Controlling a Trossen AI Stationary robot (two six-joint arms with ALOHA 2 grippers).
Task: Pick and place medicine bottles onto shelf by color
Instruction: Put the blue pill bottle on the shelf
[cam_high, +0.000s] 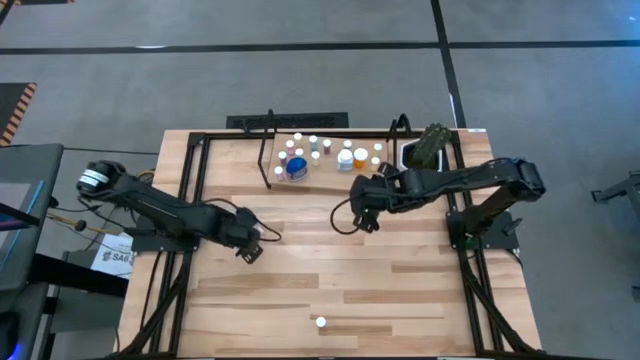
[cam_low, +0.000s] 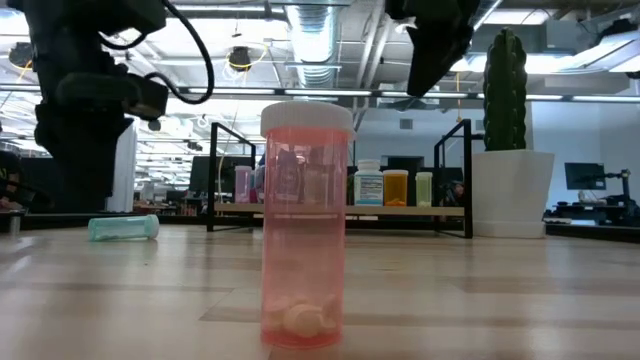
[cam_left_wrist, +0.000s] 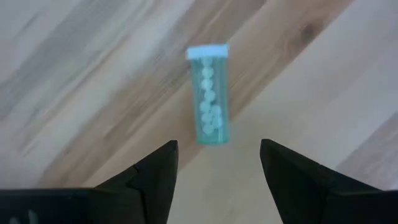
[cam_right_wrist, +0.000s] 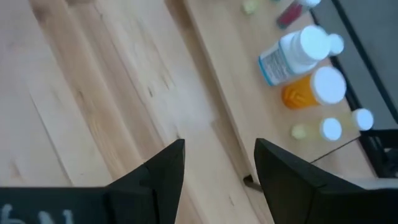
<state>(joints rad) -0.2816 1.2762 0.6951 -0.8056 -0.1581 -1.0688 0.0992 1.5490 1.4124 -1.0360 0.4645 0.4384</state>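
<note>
1. My left gripper (cam_left_wrist: 217, 165) hangs over the left-middle of the table (cam_high: 400, 290), fingers spread with nothing between them.
2. Just ahead of those fingers a teal bottle (cam_left_wrist: 210, 93) lies on its side on the wood. Its long axis runs straight away from me, pale cap at the far end and base toward my fingertips. It looks narrower than the gap between my fingers.
3. That is the relation that matters: the bottle sits ahead of the jaws and in line with the gap. I judge I need to reach forward and drop so the fingers straddle its body across the short way.
4. My right gripper (cam_right_wrist: 217, 165) is also open and empty. It is near the front of the shelf (cam_high: 262, 160), where white, orange and blue bottles already stand.
5. A pink bottle (cam_low: 306, 225) stands upright alone near the table's front edge, well apart from both arms.
6. The teal bottle is much nearer my left arm, so I reckon that pick is the left's.
</note>
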